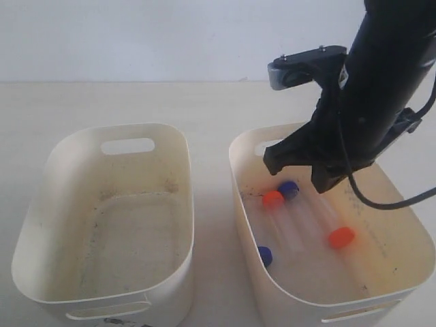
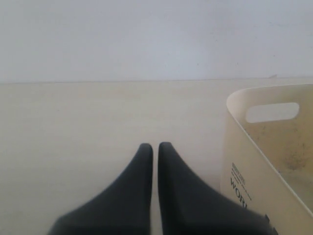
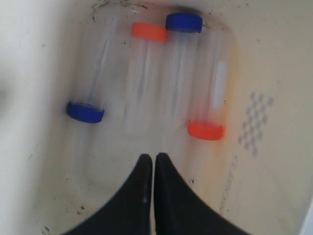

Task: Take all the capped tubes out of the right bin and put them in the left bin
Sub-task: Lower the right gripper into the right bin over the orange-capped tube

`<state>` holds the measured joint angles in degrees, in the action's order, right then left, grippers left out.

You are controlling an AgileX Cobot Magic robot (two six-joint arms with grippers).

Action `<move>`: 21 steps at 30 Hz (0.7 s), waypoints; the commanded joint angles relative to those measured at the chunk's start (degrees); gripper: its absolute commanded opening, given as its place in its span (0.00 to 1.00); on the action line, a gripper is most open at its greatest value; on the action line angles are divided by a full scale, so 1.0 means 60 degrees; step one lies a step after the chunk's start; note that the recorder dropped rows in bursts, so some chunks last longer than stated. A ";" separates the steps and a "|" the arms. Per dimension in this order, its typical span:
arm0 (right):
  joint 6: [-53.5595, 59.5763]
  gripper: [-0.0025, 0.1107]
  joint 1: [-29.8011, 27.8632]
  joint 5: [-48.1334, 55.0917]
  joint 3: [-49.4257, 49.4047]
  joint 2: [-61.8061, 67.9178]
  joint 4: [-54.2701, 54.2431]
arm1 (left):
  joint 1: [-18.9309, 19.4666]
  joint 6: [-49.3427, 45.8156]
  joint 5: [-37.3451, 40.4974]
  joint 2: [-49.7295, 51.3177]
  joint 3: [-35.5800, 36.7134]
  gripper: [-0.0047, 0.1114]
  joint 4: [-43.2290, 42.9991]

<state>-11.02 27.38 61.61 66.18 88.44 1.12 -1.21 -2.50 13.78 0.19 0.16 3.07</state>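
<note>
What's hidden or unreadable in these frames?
- Exterior view: the arm hides the far wall of the right bin; the left claw is out of frame.
- Left wrist view: the print on the left bin is too small to read.
- Right wrist view: the capped tubes blur; touching or apart, unclear.

Bright, flat, diffuse light; whites washed out, shadows soft. Right wrist view is blurry: capped tubes [image 3: 146,73] smear, frame's left edge out of focus.
</note>
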 commanded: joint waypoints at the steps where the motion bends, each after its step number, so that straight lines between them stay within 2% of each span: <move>1: 0.0376 0.03 0.0017 -0.0338 0.0070 0.0366 0.0002 | 0.0011 0.0085 -0.0079 -0.0031 -0.0026 0.08 -0.0003; 7: 0.0438 0.03 0.0017 -0.0577 -0.0038 0.0668 -0.0102 | 0.0011 0.0085 -0.0079 -0.0031 -0.0026 0.08 -0.0003; 21: 0.0448 0.03 0.0017 -0.3662 -0.1963 0.0676 -0.1133 | 0.0011 0.0085 -0.0079 -0.0031 -0.0026 0.08 -0.0003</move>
<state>-8.83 27.38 42.76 55.28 92.40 -4.91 -1.21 -2.50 13.78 0.19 0.16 3.07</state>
